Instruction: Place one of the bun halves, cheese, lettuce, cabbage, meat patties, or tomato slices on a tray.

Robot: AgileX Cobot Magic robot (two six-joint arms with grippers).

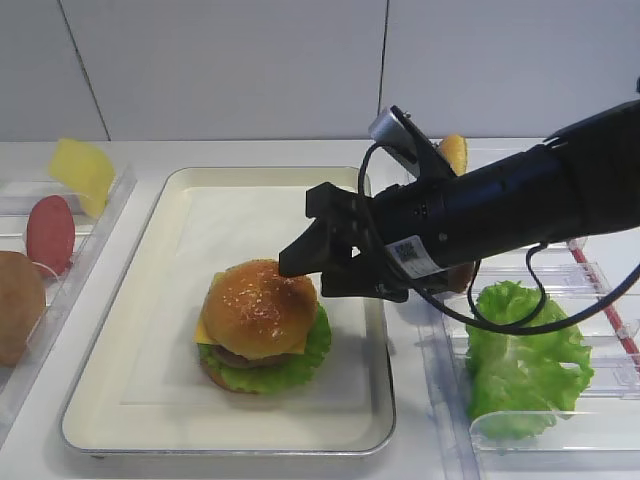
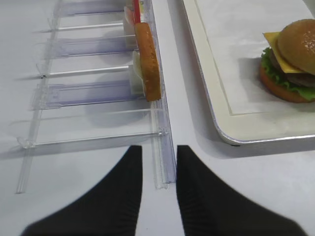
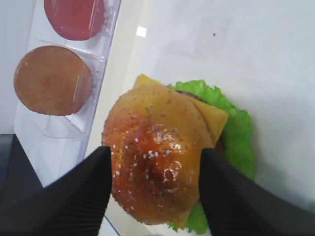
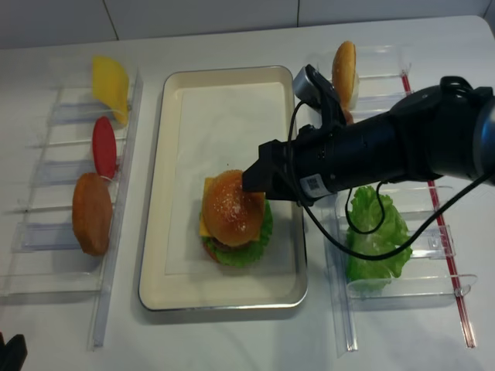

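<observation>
On your left, the rack [image 4: 46, 232] holds a cheese [image 4: 110, 81] slice, a tomato [image 4: 104, 145] slice and a bun [image 4: 91, 213] half standing on edge in their slots; these are light, stiff discs, so you would take one across its flat faces, gently, since the glossy crust looks slippery. The left gripper [image 2: 158, 172] sits low with a narrow gap, just off the rack's near end and holding nothing. On the tray [image 1: 95, 340] the top bun [image 1: 258, 307] caps a stack of cheese, patty and lettuce. The right gripper [image 3: 155, 169] is spread wide on either side of it; no contact shows. Only the right wrist view shows that gap. Only the overhead views show the right rack's lettuce [image 4: 375, 232].
</observation>
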